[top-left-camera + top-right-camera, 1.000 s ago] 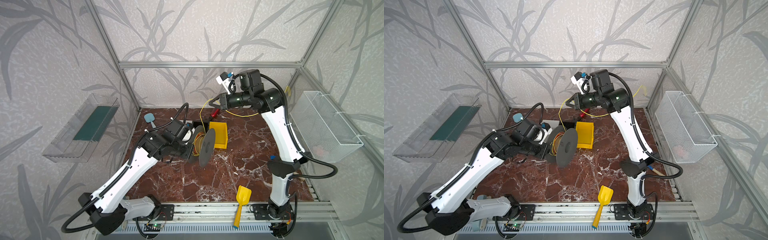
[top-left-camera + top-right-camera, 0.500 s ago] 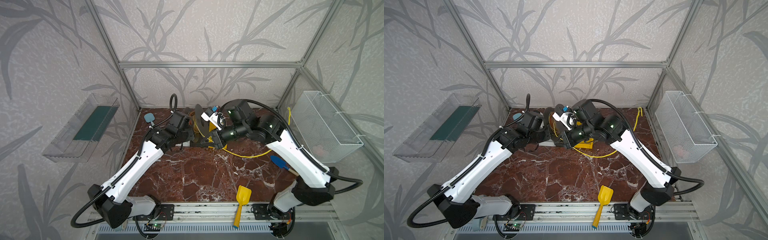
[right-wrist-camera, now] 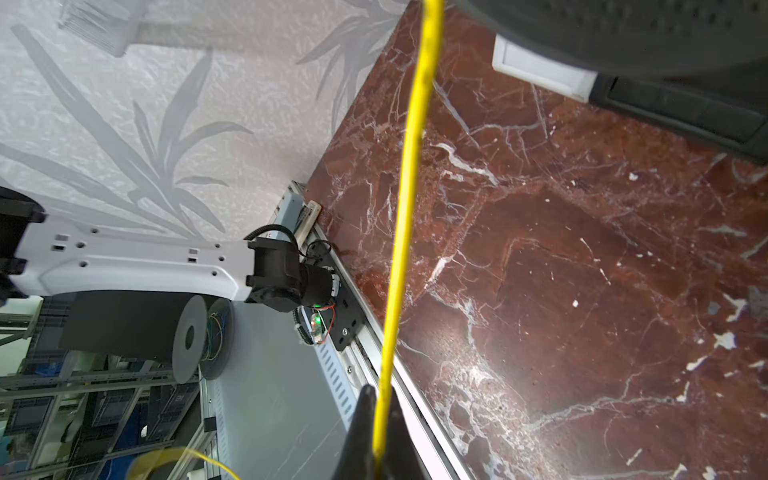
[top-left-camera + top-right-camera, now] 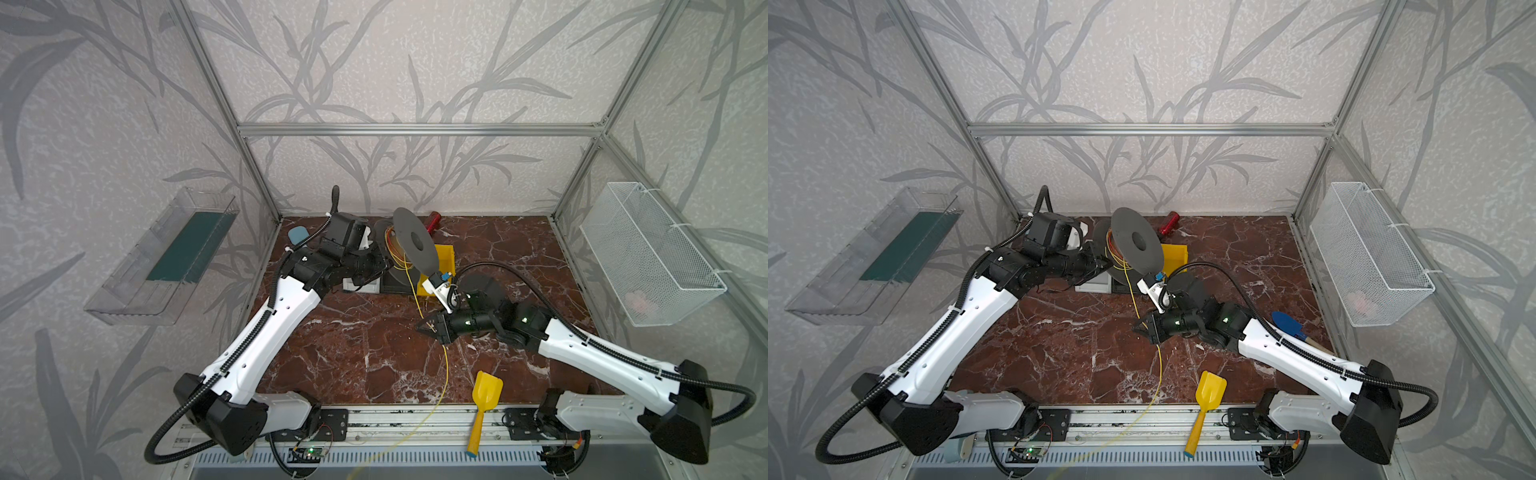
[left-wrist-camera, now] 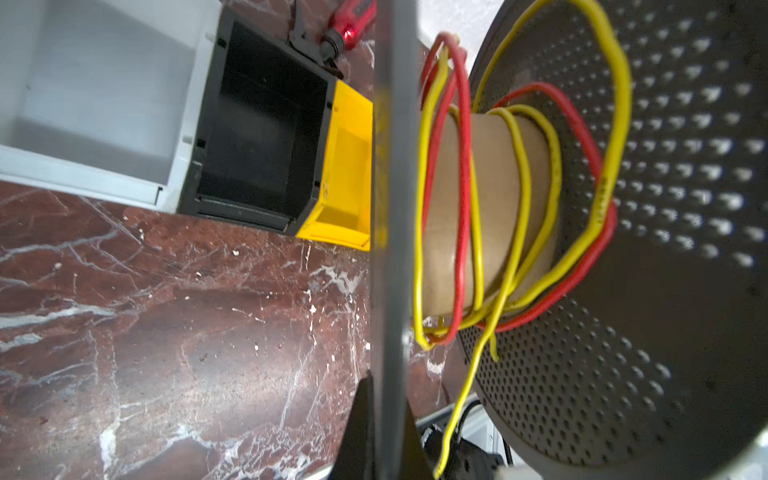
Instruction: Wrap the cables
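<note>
A grey spool (image 4: 415,239) (image 4: 1138,245) with a cardboard core stands tilted near the back wall. My left gripper (image 4: 384,264) (image 4: 1104,266) (image 5: 384,386) is shut on the thin edge of one of its flanges (image 5: 390,208). Loose turns of the yellow cable (image 5: 519,174) and of a red cable (image 5: 461,166) lie round the core. The yellow cable (image 4: 445,374) (image 4: 1160,374) (image 3: 409,166) runs from the spool forward through my right gripper (image 4: 424,326) (image 4: 1139,326) (image 3: 380,395), which is shut on it. From there it trails over the front rail and off the table.
White (image 4: 361,284), black (image 4: 395,280) and yellow bins (image 4: 442,259) sit under the spool. A red tool (image 4: 432,220) lies by the back wall. A yellow shovel (image 4: 484,399) lies at the front edge, a blue one (image 4: 1289,324) at the right. A wire basket (image 4: 648,253) hangs right, a clear tray (image 4: 166,257) left.
My right gripper swung from high behind the spool down to its front, drawing the yellow cable along. The left arm carried the spool toward the back wall.
</note>
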